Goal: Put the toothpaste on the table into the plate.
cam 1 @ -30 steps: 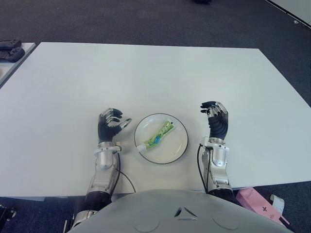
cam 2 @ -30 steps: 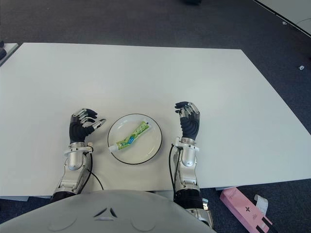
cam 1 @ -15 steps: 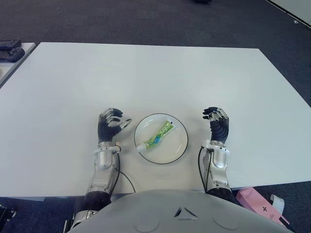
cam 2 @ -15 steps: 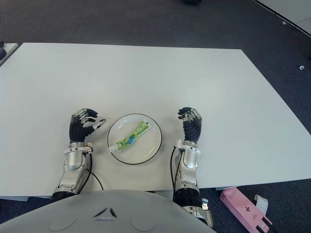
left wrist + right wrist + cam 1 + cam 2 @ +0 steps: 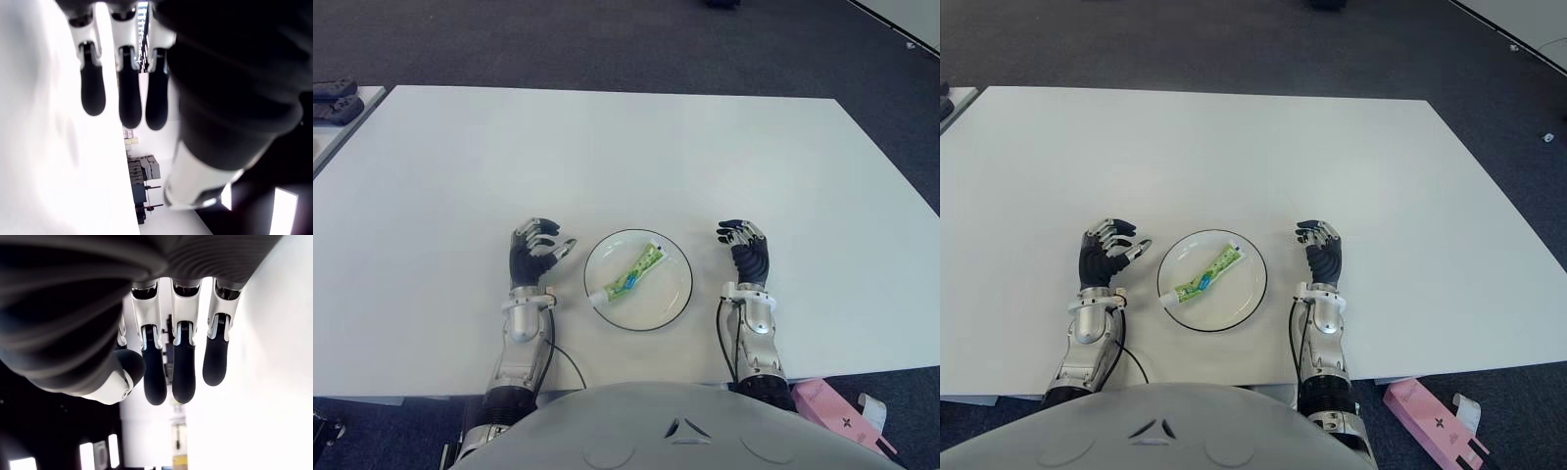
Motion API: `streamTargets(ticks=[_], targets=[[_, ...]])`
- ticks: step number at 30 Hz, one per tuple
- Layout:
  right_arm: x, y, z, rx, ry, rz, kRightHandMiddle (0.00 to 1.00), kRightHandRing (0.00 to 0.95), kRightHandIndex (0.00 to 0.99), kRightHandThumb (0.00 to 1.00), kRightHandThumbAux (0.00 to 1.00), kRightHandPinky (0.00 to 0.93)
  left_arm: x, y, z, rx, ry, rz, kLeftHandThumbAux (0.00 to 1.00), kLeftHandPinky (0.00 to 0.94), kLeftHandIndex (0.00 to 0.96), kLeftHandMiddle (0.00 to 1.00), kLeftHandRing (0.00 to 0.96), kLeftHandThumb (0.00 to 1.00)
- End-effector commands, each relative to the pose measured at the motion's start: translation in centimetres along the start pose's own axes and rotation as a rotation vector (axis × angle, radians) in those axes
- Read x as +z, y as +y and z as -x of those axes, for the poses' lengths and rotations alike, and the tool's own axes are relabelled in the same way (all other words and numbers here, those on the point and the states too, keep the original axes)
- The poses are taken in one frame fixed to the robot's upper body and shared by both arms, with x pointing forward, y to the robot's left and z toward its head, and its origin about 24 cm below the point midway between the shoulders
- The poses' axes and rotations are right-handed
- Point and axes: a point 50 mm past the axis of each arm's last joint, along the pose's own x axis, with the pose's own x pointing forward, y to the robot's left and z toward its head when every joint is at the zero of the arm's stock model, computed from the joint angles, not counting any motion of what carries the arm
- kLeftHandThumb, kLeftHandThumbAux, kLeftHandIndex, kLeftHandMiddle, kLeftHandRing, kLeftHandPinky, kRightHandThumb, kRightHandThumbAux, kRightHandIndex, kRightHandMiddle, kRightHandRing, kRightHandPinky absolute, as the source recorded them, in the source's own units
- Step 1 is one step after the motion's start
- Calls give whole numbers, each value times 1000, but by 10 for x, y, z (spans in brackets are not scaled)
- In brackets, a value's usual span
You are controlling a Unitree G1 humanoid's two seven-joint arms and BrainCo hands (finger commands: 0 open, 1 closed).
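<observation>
A green toothpaste tube with a white cap lies diagonally inside the white, dark-rimmed plate, near the front middle of the white table. My left hand shows just left of the plate, fingers relaxed and holding nothing. Just right of the plate is my right hand, its fingers loosely extended and empty. In the wrist views the fingers of the left hand and the fingers of the right hand hang apart with nothing between them.
A pink box lies on the floor beyond the table's front right corner. Dark objects sit on a side surface at the far left. Dark carpet surrounds the table.
My right hand has drawn back slightly toward the table's front edge and lowered. The toothpaste, plate and left hand stay where they were.
</observation>
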Motion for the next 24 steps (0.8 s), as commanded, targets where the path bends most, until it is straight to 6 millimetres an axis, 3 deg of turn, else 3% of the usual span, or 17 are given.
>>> streamTargets(ticks=[1,24], targets=[[-12,-1,5,25,104,33,433,433,423,712,731,428,-9,2,6,3,53,1,998,513,478,483,498,9],[-15,5,12,95,111,243,454,431,426,716,730,423,-8,2,7,-17,58,-17,998,521,479,490,507,0]])
